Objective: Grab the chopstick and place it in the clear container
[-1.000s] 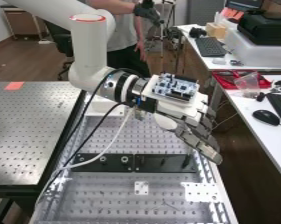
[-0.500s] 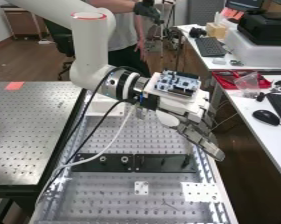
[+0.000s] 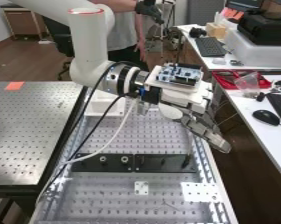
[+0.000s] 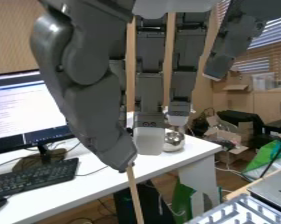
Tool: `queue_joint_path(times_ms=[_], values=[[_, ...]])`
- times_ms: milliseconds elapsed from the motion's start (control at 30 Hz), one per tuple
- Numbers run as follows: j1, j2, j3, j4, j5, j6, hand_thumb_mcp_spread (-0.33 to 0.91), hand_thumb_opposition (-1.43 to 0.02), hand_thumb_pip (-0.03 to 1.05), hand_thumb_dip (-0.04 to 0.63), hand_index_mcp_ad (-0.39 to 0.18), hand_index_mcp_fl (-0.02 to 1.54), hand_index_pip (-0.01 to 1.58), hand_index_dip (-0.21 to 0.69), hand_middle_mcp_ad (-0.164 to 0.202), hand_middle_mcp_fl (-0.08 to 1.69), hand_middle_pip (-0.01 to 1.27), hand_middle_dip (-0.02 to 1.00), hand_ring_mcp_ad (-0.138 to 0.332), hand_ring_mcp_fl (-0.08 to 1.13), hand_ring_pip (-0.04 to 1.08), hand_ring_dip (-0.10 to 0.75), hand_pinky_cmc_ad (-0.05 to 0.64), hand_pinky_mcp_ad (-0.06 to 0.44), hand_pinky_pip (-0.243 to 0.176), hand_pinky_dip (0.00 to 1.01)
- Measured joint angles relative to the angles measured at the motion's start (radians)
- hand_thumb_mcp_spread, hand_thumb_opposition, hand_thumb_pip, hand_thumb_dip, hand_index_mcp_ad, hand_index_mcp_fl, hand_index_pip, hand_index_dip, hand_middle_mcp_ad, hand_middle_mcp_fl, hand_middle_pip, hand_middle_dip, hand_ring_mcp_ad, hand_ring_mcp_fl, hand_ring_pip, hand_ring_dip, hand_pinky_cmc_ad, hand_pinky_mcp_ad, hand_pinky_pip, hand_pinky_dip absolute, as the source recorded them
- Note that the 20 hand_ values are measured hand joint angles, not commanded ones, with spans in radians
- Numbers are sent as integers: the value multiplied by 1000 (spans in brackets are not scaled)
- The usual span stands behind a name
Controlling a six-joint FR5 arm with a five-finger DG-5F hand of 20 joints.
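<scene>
Fingers (image 3: 210, 136) w/ chopstick (image 4: 135, 197) nr bench edge (image 3: 210, 168)

- We log a robotics lab with office desks (image 3: 245, 111).
- We see a jointed white arm (image 3: 89, 45) bearing a bare circuit board (image 3: 179, 74).
- We note perforated metal benchtops (image 3: 37, 135), a keyboard (image 3: 210, 47) and a monitor (image 4: 24, 107).
</scene>
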Motion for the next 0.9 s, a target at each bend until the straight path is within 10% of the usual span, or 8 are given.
queue_joint_path(times_ms=[600,900], values=[[-6,-21,21,-43,-3,9,545,-927,677,271,-150,668,1059,12,9,853,578,696,77,618,89,494,375,251,65,178],[-7,-15,21,-42,-2,1,546,-1033,599,269,-164,710,1232,12,9,815,578,681,72,614,93,494,375,248,65,178]])
